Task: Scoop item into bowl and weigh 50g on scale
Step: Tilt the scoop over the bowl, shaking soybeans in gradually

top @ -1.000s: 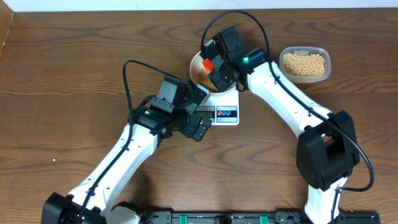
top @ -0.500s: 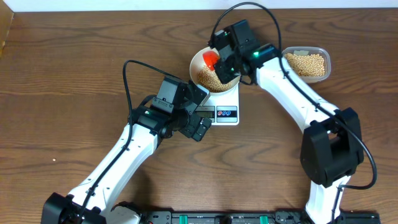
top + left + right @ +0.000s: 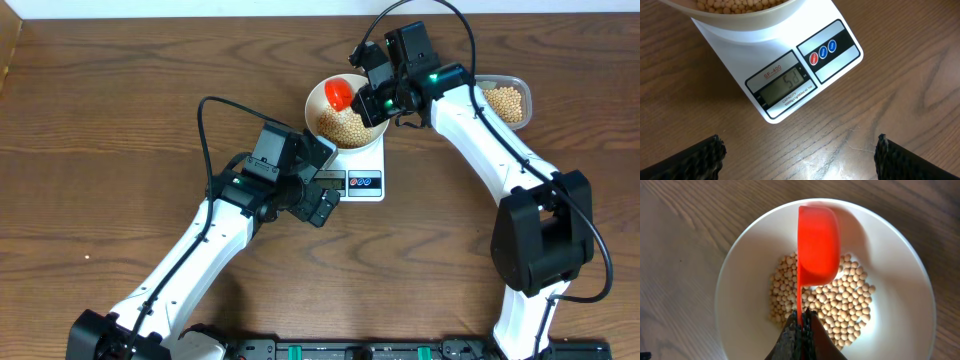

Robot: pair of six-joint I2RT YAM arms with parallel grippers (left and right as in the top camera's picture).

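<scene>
The right fingers [image 3: 789, 337] are clenched on the handle of a red scoop [image 3: 817, 240], held ahead of them over the beans [image 3: 850, 300] in the white bowl [image 3: 740, 290], probably to adjust the weight. The left fingers [image 3: 702, 160] hang released, framing the scale [image 3: 785, 47] ahead, apparently so its display [image 3: 785, 86] shows.
</scene>
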